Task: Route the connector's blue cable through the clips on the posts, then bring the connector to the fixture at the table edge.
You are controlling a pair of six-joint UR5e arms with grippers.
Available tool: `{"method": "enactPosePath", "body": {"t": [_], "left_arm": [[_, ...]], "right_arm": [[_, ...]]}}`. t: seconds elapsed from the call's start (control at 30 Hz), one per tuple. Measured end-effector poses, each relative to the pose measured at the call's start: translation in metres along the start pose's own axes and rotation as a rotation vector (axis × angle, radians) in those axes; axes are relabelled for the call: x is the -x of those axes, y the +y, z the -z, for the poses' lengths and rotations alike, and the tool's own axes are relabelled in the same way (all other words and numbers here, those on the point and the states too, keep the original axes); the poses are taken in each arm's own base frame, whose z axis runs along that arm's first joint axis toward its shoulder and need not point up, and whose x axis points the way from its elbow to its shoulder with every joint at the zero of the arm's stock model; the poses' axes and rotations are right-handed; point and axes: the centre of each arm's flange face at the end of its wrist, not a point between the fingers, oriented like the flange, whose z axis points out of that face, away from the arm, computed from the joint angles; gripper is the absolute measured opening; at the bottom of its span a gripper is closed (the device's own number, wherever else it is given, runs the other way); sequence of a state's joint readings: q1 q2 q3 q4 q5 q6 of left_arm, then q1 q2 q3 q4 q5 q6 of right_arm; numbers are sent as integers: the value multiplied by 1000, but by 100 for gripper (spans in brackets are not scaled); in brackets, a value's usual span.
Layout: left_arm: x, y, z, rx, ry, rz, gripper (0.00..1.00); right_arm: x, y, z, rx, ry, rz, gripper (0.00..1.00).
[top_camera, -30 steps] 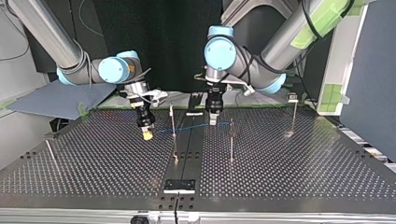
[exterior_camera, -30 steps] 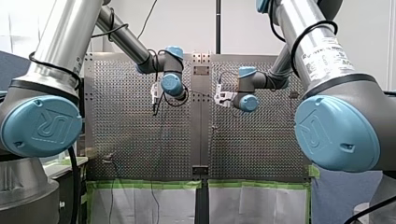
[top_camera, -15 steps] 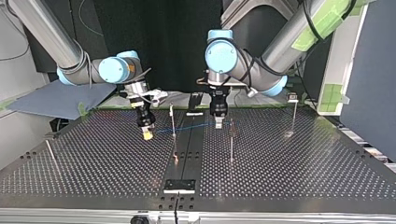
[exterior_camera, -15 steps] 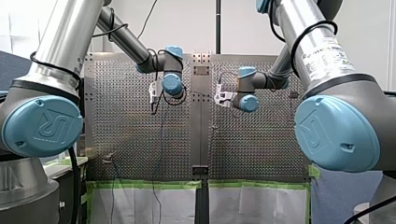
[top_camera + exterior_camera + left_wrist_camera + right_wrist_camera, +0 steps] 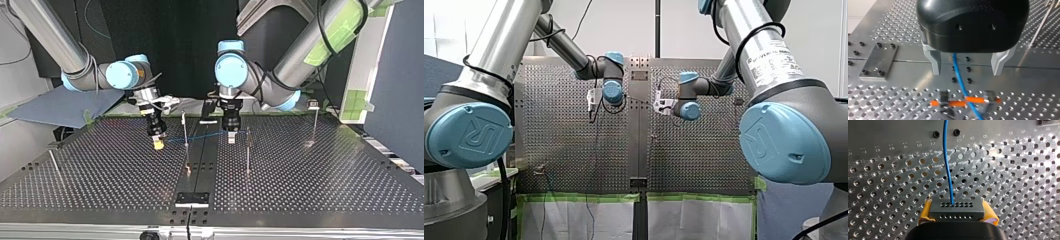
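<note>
Right wrist view: right pincer (image 5: pixel 958 212) clamps connector (image 5: pixel 956 208)

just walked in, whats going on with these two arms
Two robot arms are routing a cable. My right end effector is shut on the grey connector, yellow pads on either side. The blue cable runs from it over the perforated table to my left end effector, whose fingers stand open with the cable passing between them.

A pale wall (image 5: pixel 624 25) stands beyond the perforated table (image 5: pixel 574 150) (black backdrop (image 5: pixel 175 50) in the top view)
</note>
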State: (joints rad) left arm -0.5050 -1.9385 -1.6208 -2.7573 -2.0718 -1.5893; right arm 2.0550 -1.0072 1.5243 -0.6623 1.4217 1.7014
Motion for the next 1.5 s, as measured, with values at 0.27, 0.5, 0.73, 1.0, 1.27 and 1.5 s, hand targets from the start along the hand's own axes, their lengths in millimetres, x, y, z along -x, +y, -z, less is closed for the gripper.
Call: {"method": "enactPosePath", "body": {"t": [0.27,0.5,0.73,1.0,1.27,1.5], "left_arm": [[5,-2,-2,7,-13,-1,100],[5,-3,-1,5,-12,11,96],[6,-7,1,-5,-18,2,5],[5,-8,2,-3,-20,3,0],[5,-7,2,8,-19,1,0],[-3,-12,10,-12,-18,-10,0]], "right_arm": [[1,-1,0,-11,1,0,0],[2,0,0,-10,-2,0,0],[3,1,0,-9,-5,0,0],[3,1,0,-8,-7,0,0],[5,2,0,-7,-11,-1,0],[7,1,2,-7,-27,0,0]]}}
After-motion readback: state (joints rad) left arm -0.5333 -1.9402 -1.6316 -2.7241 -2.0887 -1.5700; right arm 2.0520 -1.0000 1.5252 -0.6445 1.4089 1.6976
